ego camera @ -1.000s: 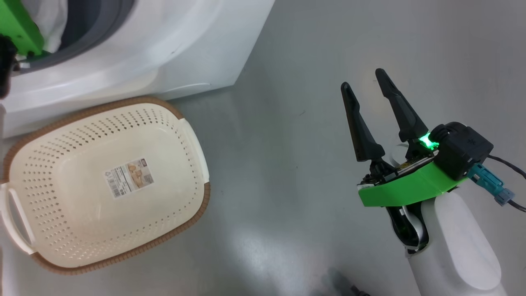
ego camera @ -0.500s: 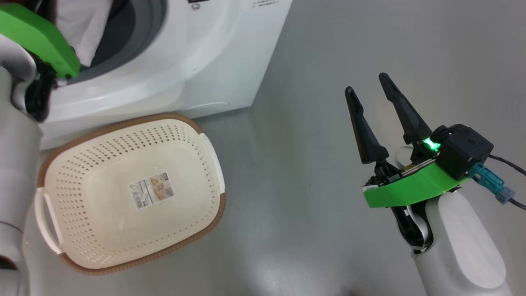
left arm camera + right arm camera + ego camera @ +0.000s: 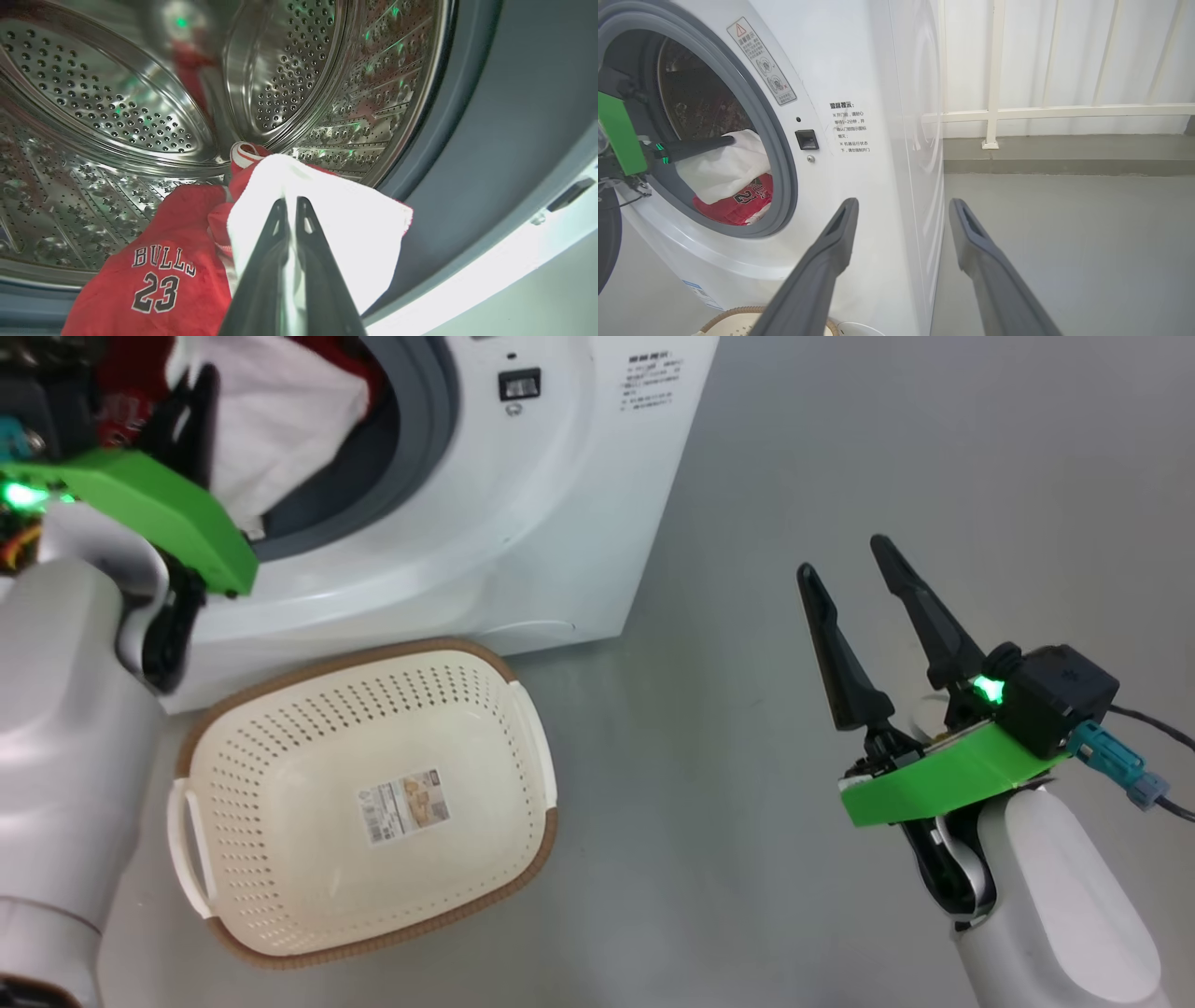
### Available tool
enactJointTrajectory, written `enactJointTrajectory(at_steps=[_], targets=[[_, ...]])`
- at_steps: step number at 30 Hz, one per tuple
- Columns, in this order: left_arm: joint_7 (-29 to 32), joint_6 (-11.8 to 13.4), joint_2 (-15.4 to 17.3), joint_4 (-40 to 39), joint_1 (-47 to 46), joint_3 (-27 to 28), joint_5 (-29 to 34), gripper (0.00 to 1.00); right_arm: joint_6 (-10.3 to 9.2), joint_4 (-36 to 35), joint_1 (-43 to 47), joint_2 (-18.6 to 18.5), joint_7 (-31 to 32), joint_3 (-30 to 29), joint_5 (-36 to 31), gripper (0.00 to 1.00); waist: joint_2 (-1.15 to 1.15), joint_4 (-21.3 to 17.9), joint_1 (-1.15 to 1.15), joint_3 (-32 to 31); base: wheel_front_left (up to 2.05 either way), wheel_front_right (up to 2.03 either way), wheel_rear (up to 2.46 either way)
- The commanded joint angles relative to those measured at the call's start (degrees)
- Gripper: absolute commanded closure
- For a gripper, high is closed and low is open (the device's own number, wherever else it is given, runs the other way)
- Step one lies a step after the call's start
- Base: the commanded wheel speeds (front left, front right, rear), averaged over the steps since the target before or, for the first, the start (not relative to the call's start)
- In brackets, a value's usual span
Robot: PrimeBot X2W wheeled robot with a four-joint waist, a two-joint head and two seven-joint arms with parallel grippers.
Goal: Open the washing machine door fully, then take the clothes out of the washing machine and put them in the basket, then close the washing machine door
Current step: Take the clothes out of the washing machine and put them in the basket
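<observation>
A grey floor (image 3: pixel 747 523) is seen in the head view. The small cream perforated plastic basket (image 3: pixel 280 821) is set empty just in front of the large white front-loading washing machine (image 3: pixel 560 504), placed for a short drop. The right gripper (image 3: pixel 845 558) is held spread, well apart on the right. In the left wrist view, the left gripper (image 3: pixel 287 201) is pressed together on the white garment (image 3: pixel 341 224), beside the red "BULLS 23" jersey (image 3: pixel 159 261) in the steel drum (image 3: pixel 117 102). In the right wrist view, both are seen within the grey rubber seal (image 3: pixel 782 154).

Bright, garment (image 3: pixel 336 224) overexposed, edges perhaps warped
</observation>
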Motion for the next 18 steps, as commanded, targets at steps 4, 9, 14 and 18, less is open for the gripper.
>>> enactJointTrajectory(at_steps=[4,9,14,18], targets=[[-2.07,-0.17,2.63,-4.06,2.97,0.31,-0.77,1.0,0.09,-0.66,2.41,-0.74,-0.26,1.23,0.72,0.0,0.0,2.57,0.0,-4.25,0.0,0.0,0.0],[-3.27,0.99,3.59,-8.96,7.55,-0.31,-0.46,1.0,0.09,0.12,3.87,-1.25,-0.26,1.4,1.49,0.0,0.0,3.73,0.0,-7.36,0.0,0.0,0.0],[-3.34,3.17,5.02,-15.92,13.17,-0.54,-0.71,1.0,0.09,0.72,5.22,-1.7,-0.26,1.59,2.16,0.0,0.0,4.71,0.0,-10.18,0.0,0.0,0.0],[-2.95,5.73,6.67,-23.3,17.97,-0.39,-0.99,1.0,0.09,1.02,6.3,-2.11,-0.26,1.52,2.65,0.0,0.0,5.47,0.0,-12.1,0.0,0.0,0.0]])
